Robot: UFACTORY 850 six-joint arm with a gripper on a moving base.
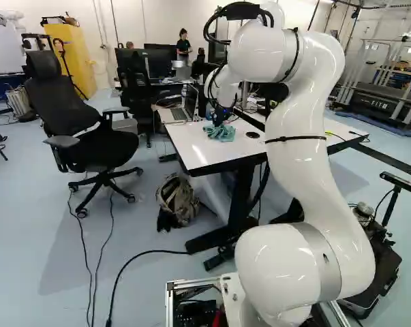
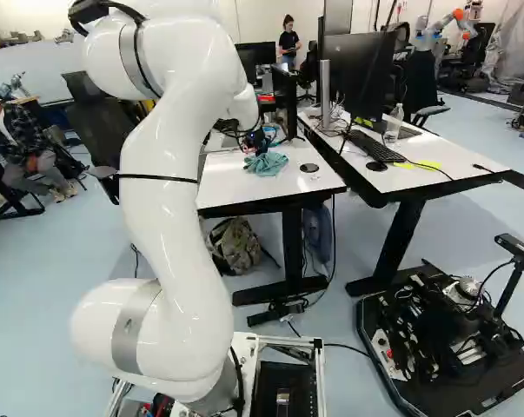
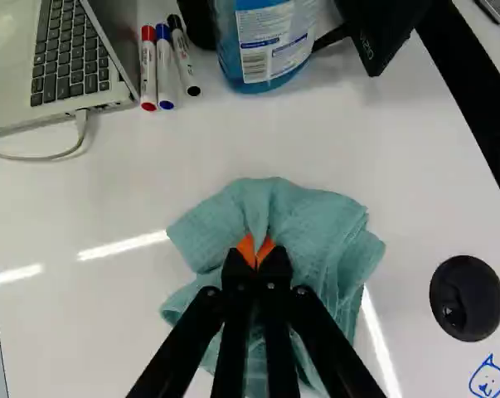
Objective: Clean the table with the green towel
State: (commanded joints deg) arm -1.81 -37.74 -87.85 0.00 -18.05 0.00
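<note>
1. The black claw [image 2: 258,154] w/ 2 fingers is nearly closed. Its orange pads [image 3: 246,249] come together at the tips, w/ a thin fold of cloth pinched btwn. them.
2. This cloth is the green-blue, soft, crumpled towel [image 3: 320,236]. It lies on the white rectangular desk [image 3: 100,199], under the claw & spread out ahead of it & to both sides.
3. Ahead of the towel, apart from it, stands a transparent bottle w/ blue liquid & white label [image 3: 270,41].
4. Near the bottle are 3 white markers, side by side: 1 w/ red cap [image 3: 148,70], 1 w/ blue cap [image 3: 164,66], 1 w/ black cap [image 3: 183,58]. The red 1 is just beside the silver laptop w/ black keys [image 3: 2,79]; a thin white cable [image 3: 50,157] is plugged in the laptop's side.
5. Beside the towel, also apart, is a round black disc [image 3: 467,311] in the desk top; near it, a small blue drawing of an animal face [image 3: 488,381].
6. In the R base view, a camouflage-pattern backpack [image 2: 235,246] is on the floor, close to the desk's leg.
</note>
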